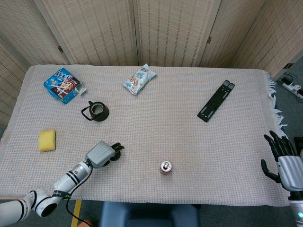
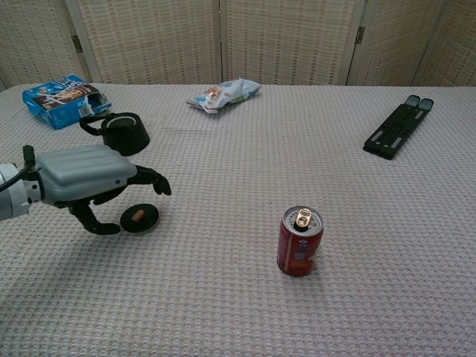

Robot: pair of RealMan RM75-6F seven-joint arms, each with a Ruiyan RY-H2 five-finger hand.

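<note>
My left hand (image 2: 85, 181) hangs low over a small black lid (image 2: 140, 217) with a brown knob. Its dark fingers (image 2: 152, 181) arch above the lid and the thumb sits just left of it; nothing is held. In the head view the left hand (image 1: 101, 153) covers most of the lid. A red soda can (image 2: 300, 242) stands upright to the right, also seen from above as the can (image 1: 165, 167). My right hand (image 1: 285, 163) stays off the table's right edge, fingers spread and holding nothing.
A black pot (image 1: 97, 111) stands behind the left hand. A yellow sponge (image 1: 47, 140) lies at the left. A blue snack box (image 1: 64, 85), a chip bag (image 1: 140, 79) and a black folding stand (image 1: 216, 100) lie further back.
</note>
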